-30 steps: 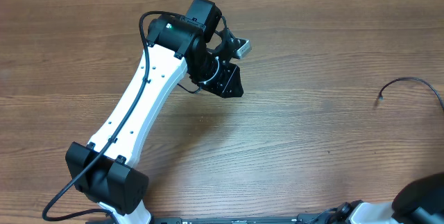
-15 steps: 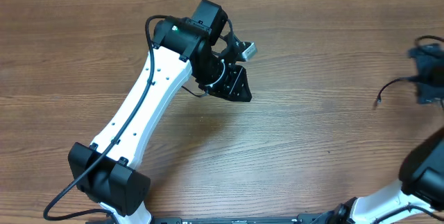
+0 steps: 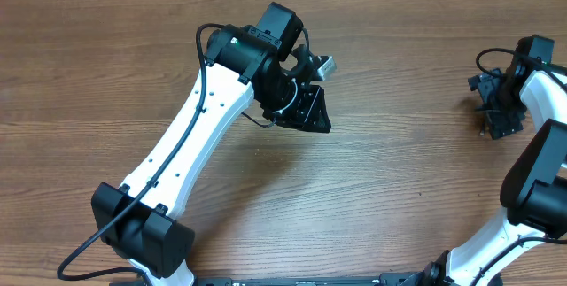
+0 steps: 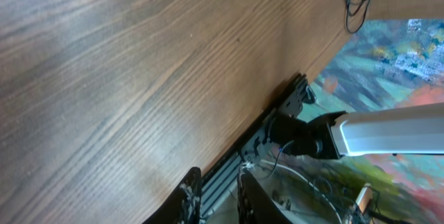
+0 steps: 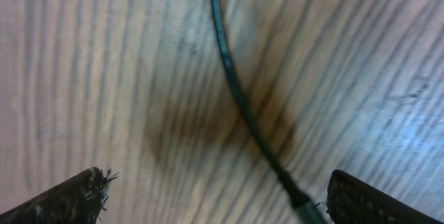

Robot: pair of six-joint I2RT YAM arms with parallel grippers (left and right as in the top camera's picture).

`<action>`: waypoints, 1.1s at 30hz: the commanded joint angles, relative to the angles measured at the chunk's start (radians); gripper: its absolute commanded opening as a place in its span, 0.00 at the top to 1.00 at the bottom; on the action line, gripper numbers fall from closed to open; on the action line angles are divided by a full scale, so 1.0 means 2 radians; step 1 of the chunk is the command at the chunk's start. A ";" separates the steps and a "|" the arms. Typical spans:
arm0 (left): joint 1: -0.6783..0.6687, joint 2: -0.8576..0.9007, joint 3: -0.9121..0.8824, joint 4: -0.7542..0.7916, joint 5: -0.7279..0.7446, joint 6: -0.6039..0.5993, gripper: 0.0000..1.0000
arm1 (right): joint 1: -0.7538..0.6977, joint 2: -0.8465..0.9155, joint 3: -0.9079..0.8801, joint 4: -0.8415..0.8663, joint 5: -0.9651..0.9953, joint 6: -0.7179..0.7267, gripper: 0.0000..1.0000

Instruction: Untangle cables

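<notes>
The only cable (image 5: pixel 239 106) I can make out clearly is under the right wrist camera. It is a thin, dark cord lying flat on the wood-grain counter (image 3: pixel 399 189). It runs in one gentle curve from the top of that view down toward the lower right, where it thickens into a small dark plug end (image 5: pixel 297 197). There is no knot or crossing in the stretch on show. The right tool (image 5: pixel 216 179) hangs over it, released. Its fingers (image 5: pixel 80 196) are spread to the two lower corners with the cord between them, and neither touches it. From above, that tool sits close to the right edge of the view and hides the cord beneath it. The left tool (image 4: pixel 215 182) is well apart from it, out over the middle of the counter on its long white left arm (image 3: pixel 190 153). Its fingers stand close together with a slim gap and nothing visible between them, so I cannot tell whether it is clenched. A broad stretch of bare wood lies between the two tools. The counter's far edge runs along the top of the overhead view, and a black rail (image 3: pixel 310 280) lines the near edge.
</notes>
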 commanded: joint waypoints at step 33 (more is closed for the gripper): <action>-0.001 -0.001 -0.001 -0.008 0.009 -0.005 0.82 | -0.013 -0.002 -0.045 0.063 0.042 -0.089 0.96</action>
